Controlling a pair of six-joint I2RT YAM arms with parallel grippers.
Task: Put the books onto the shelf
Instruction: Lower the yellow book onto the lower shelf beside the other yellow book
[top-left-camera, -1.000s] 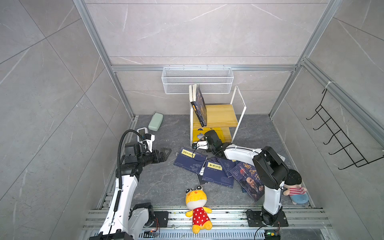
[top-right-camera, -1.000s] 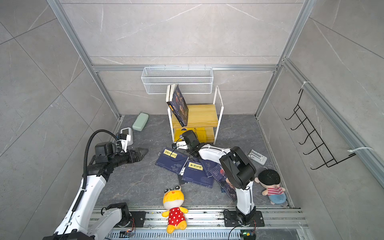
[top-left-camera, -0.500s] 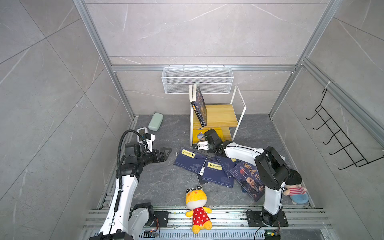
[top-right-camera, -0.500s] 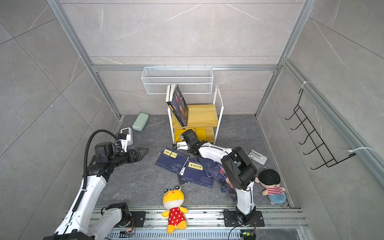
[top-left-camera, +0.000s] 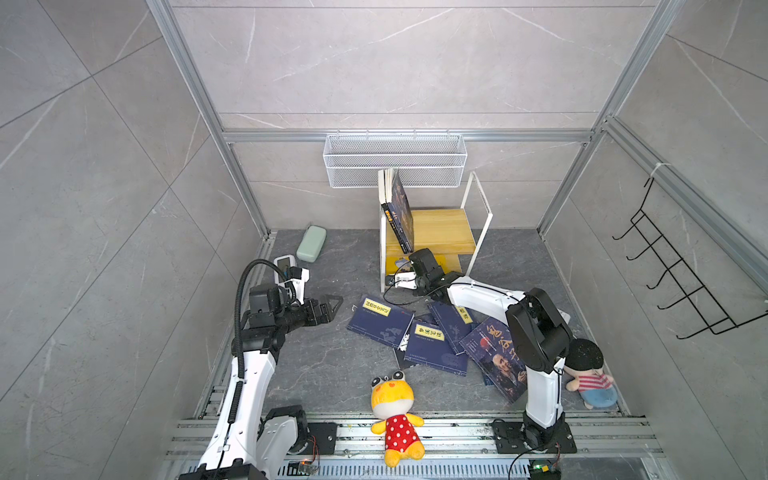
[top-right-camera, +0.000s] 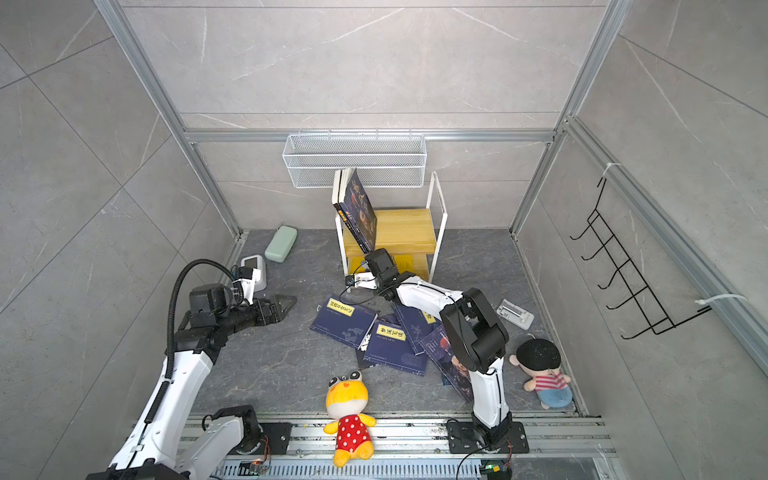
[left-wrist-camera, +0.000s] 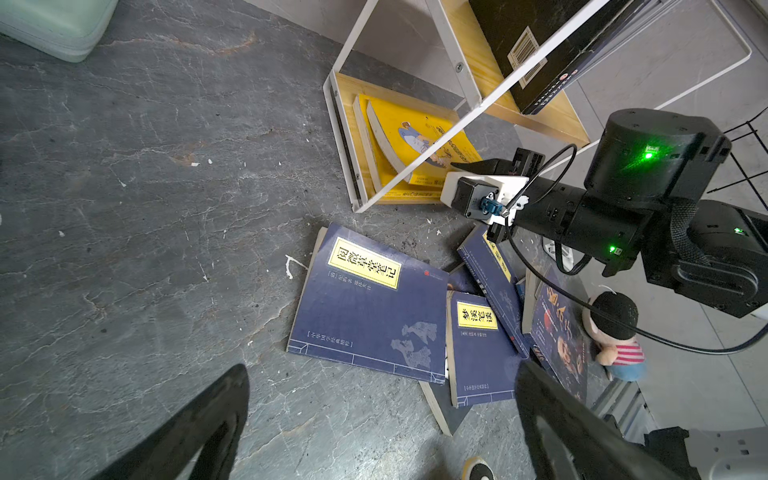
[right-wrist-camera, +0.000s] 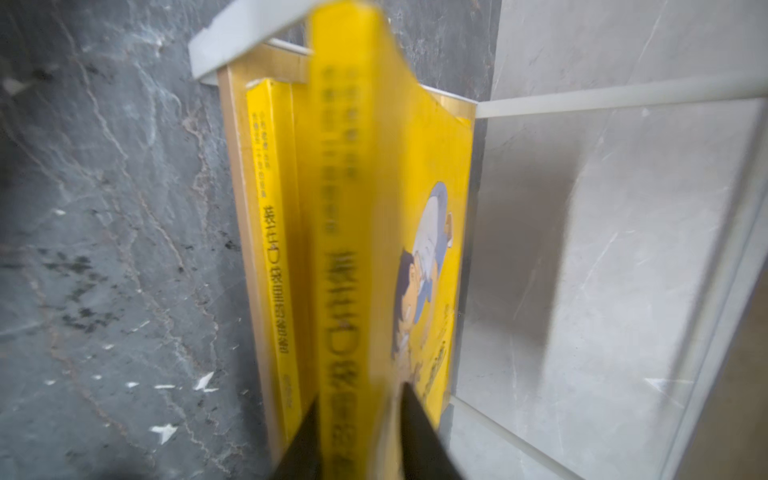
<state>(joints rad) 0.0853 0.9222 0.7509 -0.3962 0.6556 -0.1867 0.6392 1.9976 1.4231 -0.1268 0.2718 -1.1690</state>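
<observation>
Seating a bright yellow paperback with a cartoon boy on its cover on the lower board of the small shelf of light wooden boards in a thin white metal frame looks to be the step in hand. The shelf stands at the back edge of the dark grey stone-patterned worktop. The paperback lies cover up on a second yellow paperback that is flat on that same board. Its spine points toward the worktop's front edge, and its long axis runs side to side along the shelf's front. The spine edge sits a little raised off the book beneath, so it slants. The right fingers bracket the spine at its right end. The view is blurred, so I cannot tell whether they pinch or have slackened. The left fingers are spread wide and empty, hovering over the worktop's left side. A few dark navy paperbacks lean upright at the left end of the top board. At least four loose navy paperbacks overlap on the worktop in front of the shelf, so most of the job is likely left. By my judgement the next move calls for a full release. The arm would then back out low toward the front right, under the top board, without dragging the book along. After that, the nearest loose navy paperback.
</observation>
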